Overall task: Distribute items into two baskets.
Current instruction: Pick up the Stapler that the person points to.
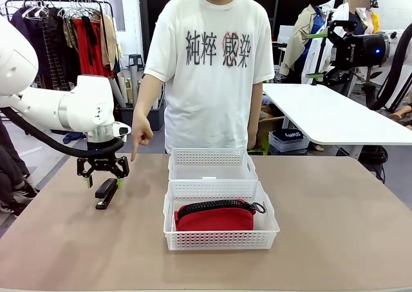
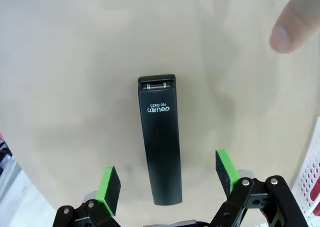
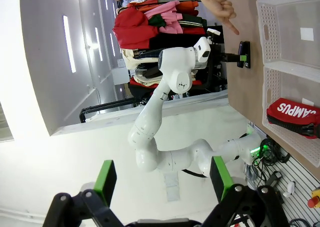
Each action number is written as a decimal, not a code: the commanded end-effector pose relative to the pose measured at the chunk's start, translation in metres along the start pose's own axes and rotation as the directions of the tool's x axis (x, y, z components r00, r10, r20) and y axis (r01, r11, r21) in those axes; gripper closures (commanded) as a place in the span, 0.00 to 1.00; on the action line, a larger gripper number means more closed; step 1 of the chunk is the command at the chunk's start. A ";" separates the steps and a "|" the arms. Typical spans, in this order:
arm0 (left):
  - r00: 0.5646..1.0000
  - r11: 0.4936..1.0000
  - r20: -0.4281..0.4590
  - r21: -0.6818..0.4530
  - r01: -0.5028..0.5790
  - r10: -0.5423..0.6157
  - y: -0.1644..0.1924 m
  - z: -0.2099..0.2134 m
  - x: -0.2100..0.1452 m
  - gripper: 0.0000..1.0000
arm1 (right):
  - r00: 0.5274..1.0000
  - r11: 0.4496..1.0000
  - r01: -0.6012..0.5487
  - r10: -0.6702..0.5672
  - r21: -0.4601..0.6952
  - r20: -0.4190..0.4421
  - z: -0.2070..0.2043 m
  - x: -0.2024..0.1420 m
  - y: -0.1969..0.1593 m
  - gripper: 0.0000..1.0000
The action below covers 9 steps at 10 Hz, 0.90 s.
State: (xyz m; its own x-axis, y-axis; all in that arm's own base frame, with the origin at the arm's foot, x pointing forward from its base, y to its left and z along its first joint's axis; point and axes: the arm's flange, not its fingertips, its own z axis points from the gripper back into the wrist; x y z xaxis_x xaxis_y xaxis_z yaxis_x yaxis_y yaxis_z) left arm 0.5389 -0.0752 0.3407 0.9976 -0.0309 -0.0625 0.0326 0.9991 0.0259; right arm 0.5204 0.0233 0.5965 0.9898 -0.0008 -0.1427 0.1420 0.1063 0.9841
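**Inspector:** Begin at the near edge of the table (image 1: 322,240).

**Assistant:** The near basket (image 1: 219,240) stands at the centre. A red pouch (image 1: 214,218) with a black zipper lies inside it, filling most of the floor. The strap loop is at the right end.

**Inspector:** And the stapler?

**Assistant:** The black stapler (image 1: 106,193) lies flat on the bare table, left of the near basket and well apart from it. It is in neither basket.

**Inspector:** State of the left gripper?

**Assistant:** The left gripper (image 1: 103,179) is directly over the stapler, pointing down, with jaws spread wide. In the wrist view one green pad (image 2: 110,189) stands on each side of the stapler (image 2: 159,137), and neither touches it. It grips nothing.

**Inspector:** Farther back?

**Assistant:** The far basket (image 1: 209,157) touches the near one along its long side. The person's hand (image 1: 140,137) hangs just beyond the stapler, with the forefinger pointing down at it.

**Inspector:** Right gripper?

**Assistant:** The right gripper (image 3: 163,178) is raised high at the far right, with jaws wide apart and nothing between them.
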 end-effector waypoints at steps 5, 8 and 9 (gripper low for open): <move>1.000 1.000 -0.020 0.016 0.000 0.000 0.005 -0.010 0.001 0.70 | 1.000 1.000 -0.002 0.002 0.019 0.003 0.000 -0.001 0.004 0.00; 1.000 1.000 -0.026 0.012 0.002 -0.001 0.006 -0.009 0.002 1.00 | 1.000 1.000 -0.002 0.002 0.019 0.003 0.000 -0.001 0.004 0.00; 1.000 1.000 -0.024 0.009 0.006 -0.005 0.003 -0.007 0.001 1.00 | 1.000 1.000 -0.002 0.002 0.019 0.003 0.000 -0.001 0.004 0.00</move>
State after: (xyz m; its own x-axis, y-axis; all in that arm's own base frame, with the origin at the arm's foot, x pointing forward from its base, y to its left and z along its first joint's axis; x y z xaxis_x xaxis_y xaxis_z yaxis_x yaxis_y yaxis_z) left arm 0.5393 -0.0727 0.3301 0.9959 -0.0329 -0.0838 0.0359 0.9988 0.0344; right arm 0.5204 0.0233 0.5965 0.9898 -0.0008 -0.1428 0.1420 0.1063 0.9841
